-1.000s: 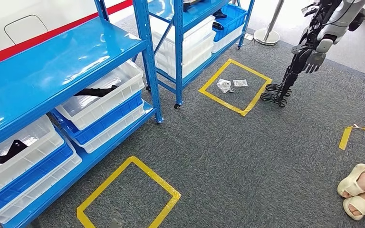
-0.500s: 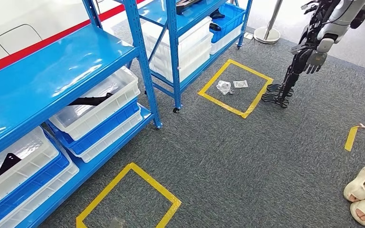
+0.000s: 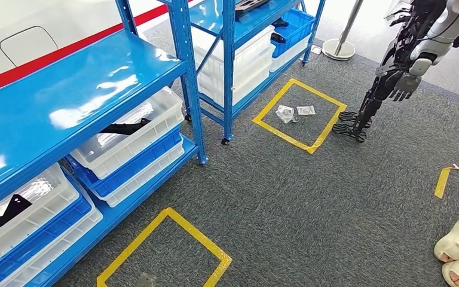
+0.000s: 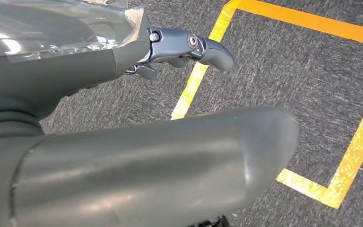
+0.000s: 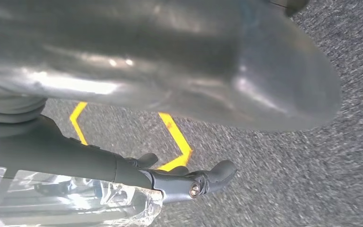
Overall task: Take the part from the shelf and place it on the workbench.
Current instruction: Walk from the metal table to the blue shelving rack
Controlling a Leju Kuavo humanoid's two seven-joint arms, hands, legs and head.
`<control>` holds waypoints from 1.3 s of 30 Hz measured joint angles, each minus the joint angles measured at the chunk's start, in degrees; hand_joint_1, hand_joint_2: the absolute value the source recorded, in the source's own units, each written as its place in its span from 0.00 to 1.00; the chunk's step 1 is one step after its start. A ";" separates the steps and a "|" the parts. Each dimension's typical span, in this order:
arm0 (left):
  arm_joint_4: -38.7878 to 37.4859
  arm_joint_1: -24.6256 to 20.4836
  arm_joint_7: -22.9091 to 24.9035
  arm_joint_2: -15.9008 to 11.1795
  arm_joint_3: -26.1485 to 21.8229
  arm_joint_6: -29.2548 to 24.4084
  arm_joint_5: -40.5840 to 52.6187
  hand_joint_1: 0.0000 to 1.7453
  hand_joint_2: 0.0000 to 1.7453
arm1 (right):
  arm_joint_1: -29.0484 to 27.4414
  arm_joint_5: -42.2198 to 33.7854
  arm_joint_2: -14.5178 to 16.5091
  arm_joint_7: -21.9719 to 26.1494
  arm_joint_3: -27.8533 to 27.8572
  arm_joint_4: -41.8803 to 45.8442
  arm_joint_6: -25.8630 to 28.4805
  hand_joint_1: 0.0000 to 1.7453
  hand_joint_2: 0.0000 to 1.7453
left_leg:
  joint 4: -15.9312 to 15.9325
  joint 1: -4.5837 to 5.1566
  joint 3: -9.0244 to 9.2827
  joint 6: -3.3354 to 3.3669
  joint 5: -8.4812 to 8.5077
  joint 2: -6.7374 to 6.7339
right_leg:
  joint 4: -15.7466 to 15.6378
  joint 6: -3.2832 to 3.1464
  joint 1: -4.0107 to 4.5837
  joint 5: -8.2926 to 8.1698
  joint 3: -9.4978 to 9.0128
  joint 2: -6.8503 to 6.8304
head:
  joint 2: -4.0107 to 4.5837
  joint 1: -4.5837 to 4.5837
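Since the earlier frames our whole head view has swung a little; the camera moved, not the things. The blue shelf [image 3: 66,89] stands at our left, carrying white bins [image 3: 128,122]. A black part [image 3: 122,127] lies in the nearer white bin on the lower level, another [image 3: 3,212] in the bin beside it. On the grey carpet [image 3: 311,191] lies a yellow tape square [image 3: 167,248]. Another robot [image 3: 406,54] stands ahead. Our left hand [image 4: 123,142] and right hand [image 5: 170,71] hang over the carpet, fingers apart, holding nothing.
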State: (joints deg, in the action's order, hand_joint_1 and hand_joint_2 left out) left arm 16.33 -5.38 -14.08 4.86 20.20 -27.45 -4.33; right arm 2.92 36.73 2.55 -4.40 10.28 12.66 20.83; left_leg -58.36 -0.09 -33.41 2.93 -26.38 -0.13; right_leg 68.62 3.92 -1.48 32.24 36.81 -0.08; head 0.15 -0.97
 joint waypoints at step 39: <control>0.00 0.13 -0.73 -0.29 -0.16 0.32 -0.46 0.00 0.00 | 0.30 -0.31 -0.29 3.07 1.46 0.00 -2.33 0.00 0.00 | 1.26 0.46 2.81 0.54 -2.08 -3.68 | -10.81 -0.54 -0.03 -5.84 -4.39 -1.39 | 0.00 -0.34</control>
State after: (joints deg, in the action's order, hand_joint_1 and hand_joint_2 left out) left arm 16.33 -5.25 -14.80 4.57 20.04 -27.12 -4.79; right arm 3.22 36.43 2.26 -1.33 11.74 12.66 18.50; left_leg -57.10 0.38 -30.60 3.47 -28.45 -3.80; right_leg 57.80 3.38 -1.51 26.40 32.41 -1.46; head 0.15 -1.31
